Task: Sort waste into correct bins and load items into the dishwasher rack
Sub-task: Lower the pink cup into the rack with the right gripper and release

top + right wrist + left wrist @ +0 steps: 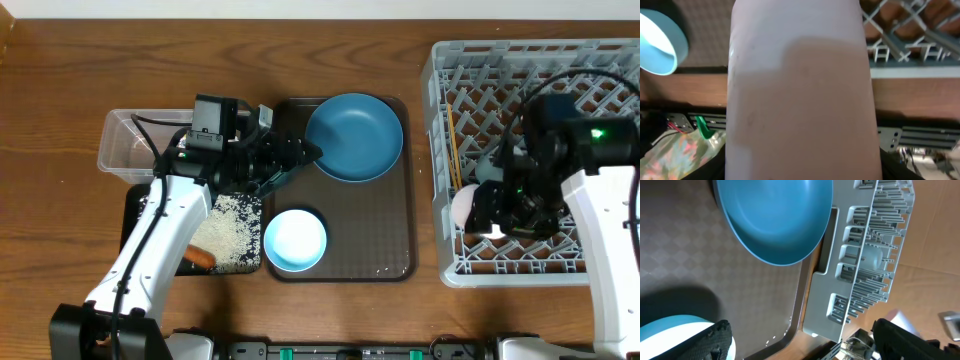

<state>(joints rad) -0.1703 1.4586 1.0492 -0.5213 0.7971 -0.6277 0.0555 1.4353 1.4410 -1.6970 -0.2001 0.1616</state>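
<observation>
The dark blue plate [353,135] lies at the back of the brown serving tray [395,240], and the pale blue bowl [295,240] sits at its front left. My left gripper [300,152] hovers by the plate's left rim, open and holding nothing. In the left wrist view the plate [775,220] is ahead, the bowl [670,335] lies under one finger, and the left gripper [802,342] spans bare tray. My right gripper [490,205] is shut on the pink cup [465,208] at the left edge of the dishwasher rack [540,60]. The cup [800,90] fills the right wrist view.
A clear tub [125,140] stands at the back left. In front of it, the black tray [135,215] holds white rice [232,232] and an orange carrot [200,257]. Wooden chopsticks [452,140] stand in the rack's left side. My left arm crosses over the black tray.
</observation>
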